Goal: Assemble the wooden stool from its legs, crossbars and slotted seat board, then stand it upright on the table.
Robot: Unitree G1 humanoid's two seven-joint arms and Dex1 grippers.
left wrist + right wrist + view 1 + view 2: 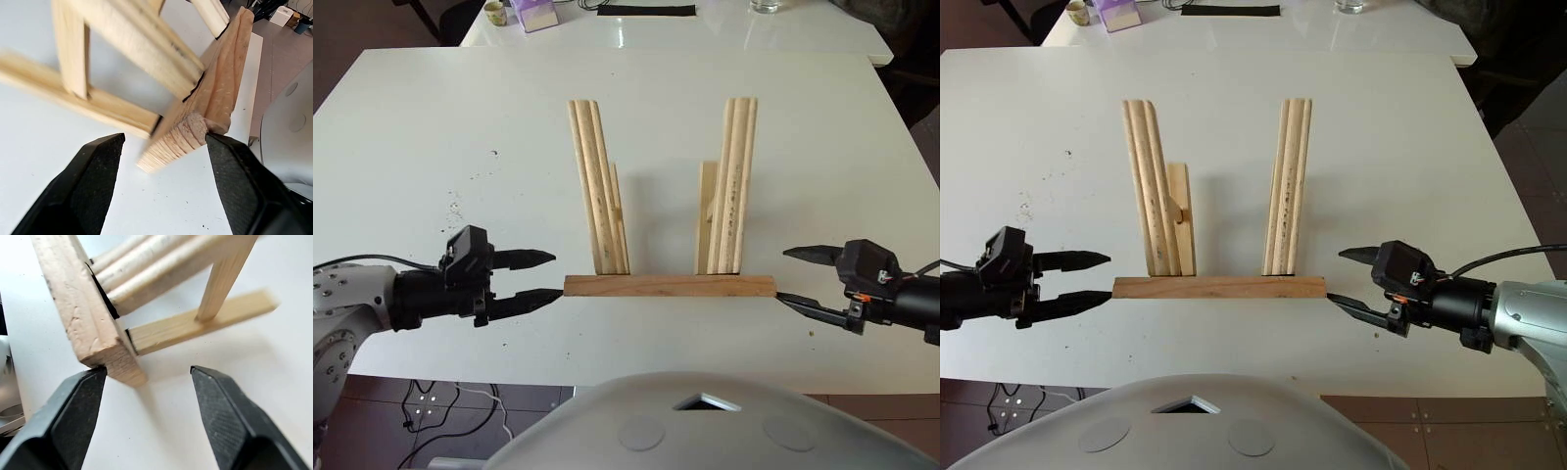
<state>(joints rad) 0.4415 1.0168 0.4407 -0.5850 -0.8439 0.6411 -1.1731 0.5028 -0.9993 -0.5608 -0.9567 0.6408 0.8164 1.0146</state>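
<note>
Left tool (pixel 556 275) spread, fingers (pixel 93 186) straddling the left end of the seat board (pixel 668 285); the near finger tip sits at the board's end corner, the far finger is apart from the wood. Right tool (pixel 782 274) spread too, mirrored at the board's right end: in the right wrist view one finger (pixel 78 406) is up against the end corner, the other is off over bare counter (pixel 431 127). Neither tool is pinching anything. Stool (pixel 1219 287) is assembled and lies on its side near the counter's near edge: seat board stands on its long edge, running left-right between the two tools. Legs (pixel 599 191) seated in the board's slots, pointing away from the robot in two groups, one left, one right (pixel 736 176). Crossbars (pixel 707 211) show on the inner side of each leg group. Dark specks (pixel 455 208) on the counter left of the stool. Behind it, a second counter (pixel 803 34) carries a cup (pixel 495 12), a purple box (pixel 536 14) and a black strip (pixel 646 11).
</note>
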